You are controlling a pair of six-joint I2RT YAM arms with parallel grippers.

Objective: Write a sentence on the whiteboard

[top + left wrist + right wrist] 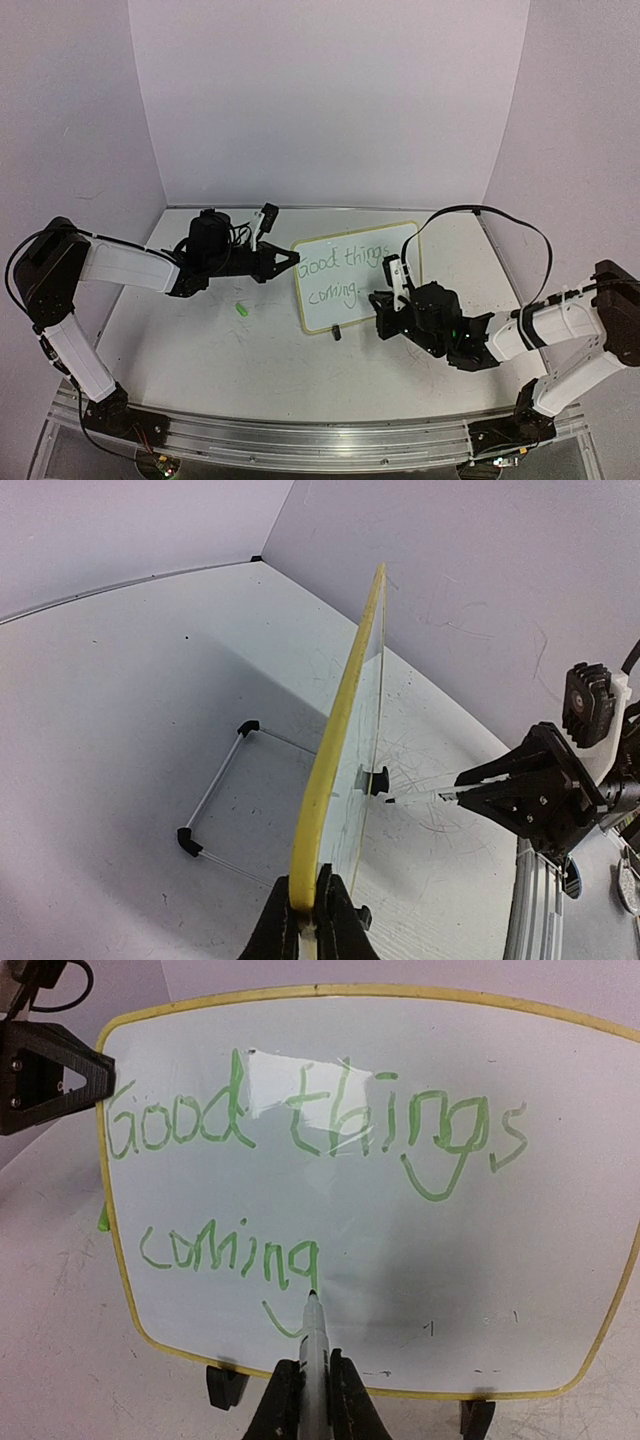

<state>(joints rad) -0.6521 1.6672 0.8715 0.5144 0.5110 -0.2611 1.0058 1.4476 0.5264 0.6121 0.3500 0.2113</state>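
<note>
Right fingers pinch marker at sentence "Good things coming" — left gripper clamps whiteboard.

1. We count one whiteboard.
2. It carries one sentence, made of three words set in two lines.
3. We see two black clip feet under its lower rim.
4. We count one marker.
5. There are two arms: the left arm and the right arm.
6. There are two grippers, the left gripper and the right gripper, with two fingers each.
7. We count one table.
8. One small green piece lies on it; it is too small to be sure, but it may be a marker cap.
9. We see one wire stand with two black corner caps.
</note>
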